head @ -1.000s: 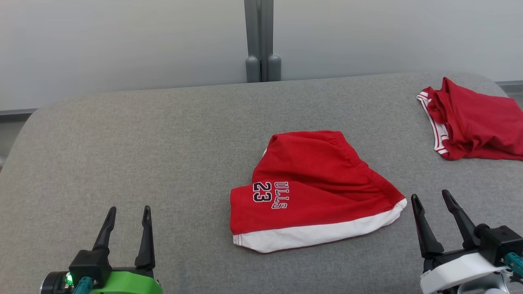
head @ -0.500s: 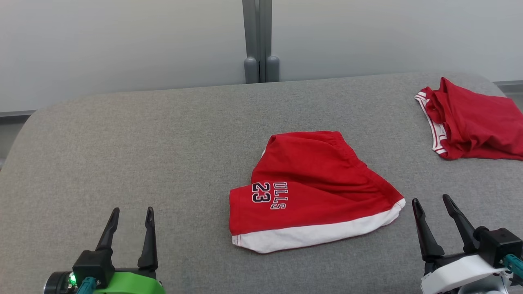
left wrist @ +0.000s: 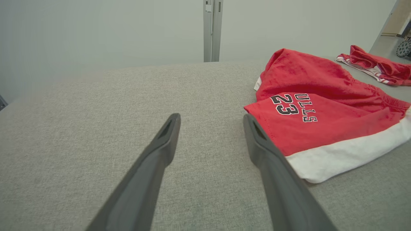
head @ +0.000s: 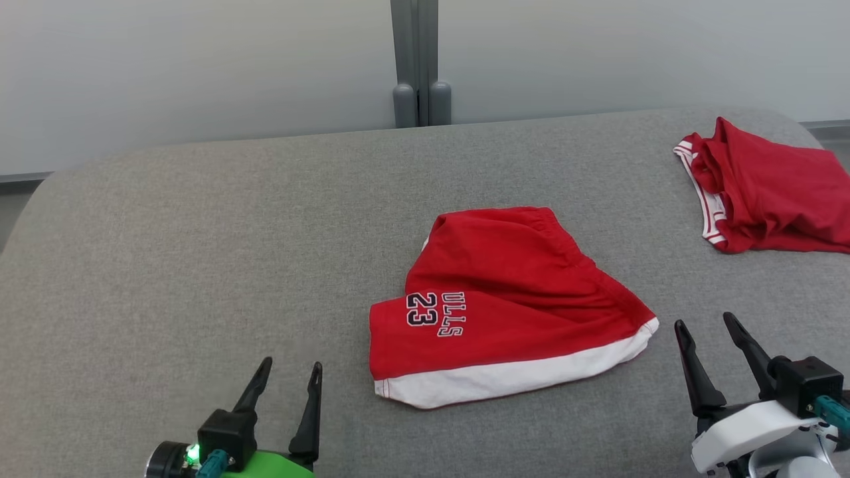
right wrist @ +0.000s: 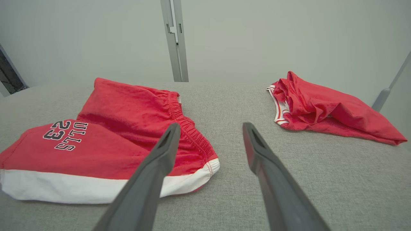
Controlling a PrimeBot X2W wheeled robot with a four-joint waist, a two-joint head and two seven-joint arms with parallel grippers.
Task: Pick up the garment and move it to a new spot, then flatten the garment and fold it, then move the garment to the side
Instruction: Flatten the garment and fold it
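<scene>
Fingers (left wrist: 163, 141) spread wide on both arms, clasping nothing.

Red shorts (head: 511, 312) in the middle of the grey padded table (head: 199, 252). Doubled over rather than spread out: white hem band (head: 505, 377) along the near edge, gathered waistband (head: 588, 262) up the right flank, "23" printed on the left part. Upper layer rumpled, edges not squared.

Flanking the shorts, left gripper (head: 292, 366) low at the near left, right gripper (head: 704, 320) low at the near right, each near the cloth, no contact.

Further out, a 2nd red garment (head: 777, 192) bunched at the far right of the table, well apart from the shorts.

Step in hand, as a judgement: not settled by 1 look. Fits 2 stages alike: shorts lying loose, due for a lift to a new spot; or shorts already folded over, due for a shift to the side. Common to both, most likely, a reach in and a pinch on the fabric. Calls for a low approach, jaws kept apart until astride an edge, and a bite on cloth alone, not on the padding. Soft, layered cloth: likely to sag or fall open from 1 grip, so probably better with 2, at opposite ends.
</scene>
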